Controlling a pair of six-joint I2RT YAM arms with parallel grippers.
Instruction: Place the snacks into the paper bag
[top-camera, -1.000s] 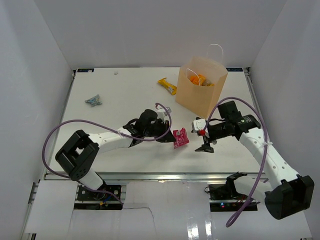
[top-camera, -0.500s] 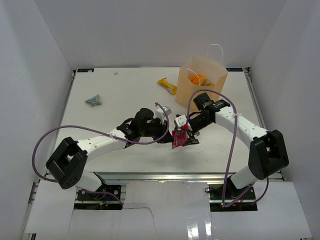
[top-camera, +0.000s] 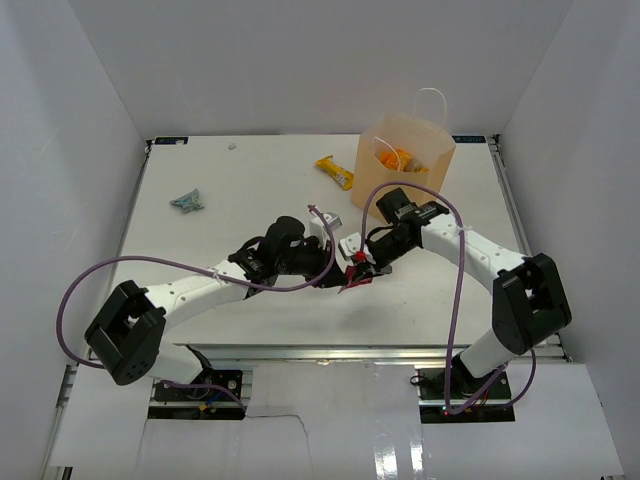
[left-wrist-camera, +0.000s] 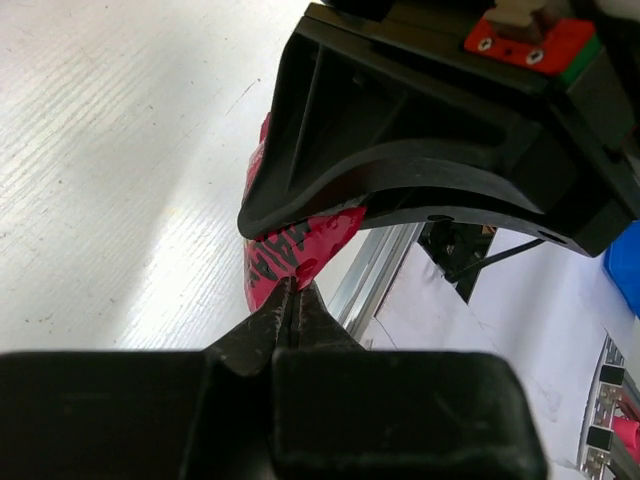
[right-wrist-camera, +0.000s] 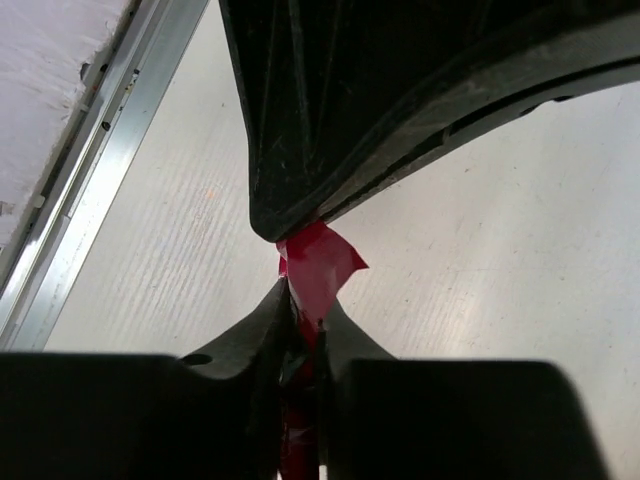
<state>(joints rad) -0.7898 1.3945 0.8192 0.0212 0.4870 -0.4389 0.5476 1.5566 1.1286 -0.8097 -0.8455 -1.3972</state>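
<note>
- a hand-over is under way near the middle of the worktop (top-camera: 250, 190): both tools pinch the same red-pink packet (top-camera: 352, 281).
- the left tool (left-wrist-camera: 290, 300) is closed to a sliver on one edge of the packet. the right tool (right-wrist-camera: 300, 318) is closed not quite as far on another edge, tip to tip with the left.
- the paper bag (top-camera: 395, 195) stands open at the packet's 1 o'clock, with orange packets (top-camera: 402, 158) already inside.
- judged next move: the left tool lets go and backs away, then the right lifts the packet over the bag's rim and drops it in.
- a yellow bar (top-camera: 335, 172) lies at the bag's 9 o'clock, and a grey-blue packet (top-camera: 187, 201) lies well apart, further left. both are yet to be bagged.
- the red-pink packet carries dark lettering, too creased and hidden to read. no brand is legible anywhere.
</note>
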